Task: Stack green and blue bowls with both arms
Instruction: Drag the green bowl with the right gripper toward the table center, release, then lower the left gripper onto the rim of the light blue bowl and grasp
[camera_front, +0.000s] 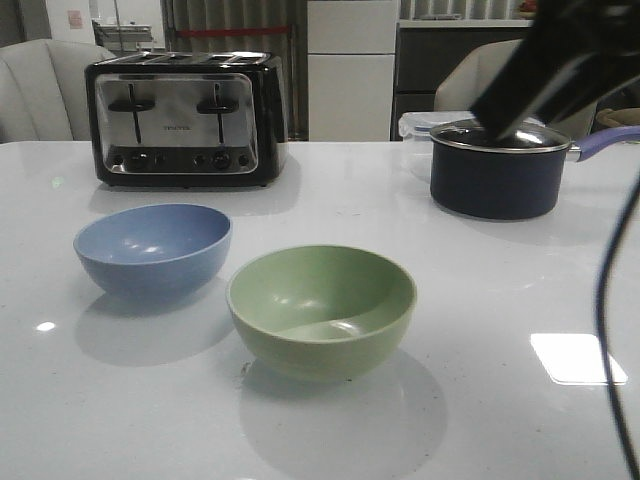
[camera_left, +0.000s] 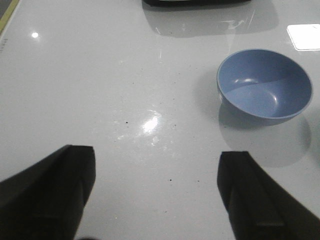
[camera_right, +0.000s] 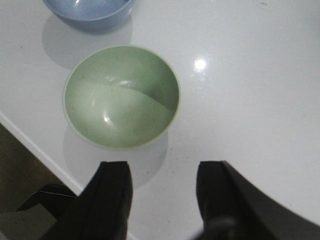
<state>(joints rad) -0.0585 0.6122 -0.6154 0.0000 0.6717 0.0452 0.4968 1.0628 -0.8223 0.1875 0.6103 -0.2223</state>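
The dusty blue bowl (camera_front: 152, 247) stands upright on the white table, left of centre. Beside it, nearer the front edge, stands the pale green bowl (camera_front: 321, 308); a small gap separates them, and both are empty. My right gripper (camera_right: 162, 175) hovers open above the table, close to the green bowl (camera_right: 121, 96), with the blue bowl (camera_right: 90, 10) beyond. My left gripper (camera_left: 156, 160) is open over bare table, well away from the blue bowl (camera_left: 264, 83). In the front view only the right arm (camera_front: 560, 60) shows, high at the right.
A chrome and black toaster (camera_front: 185, 118) stands at the back left. A dark blue lidded saucepan (camera_front: 497, 165) sits at the back right with a clear plastic box (camera_front: 418, 125) behind it. A cable (camera_front: 610, 330) hangs at the right. The table edge (camera_right: 35, 150) runs close to the green bowl.
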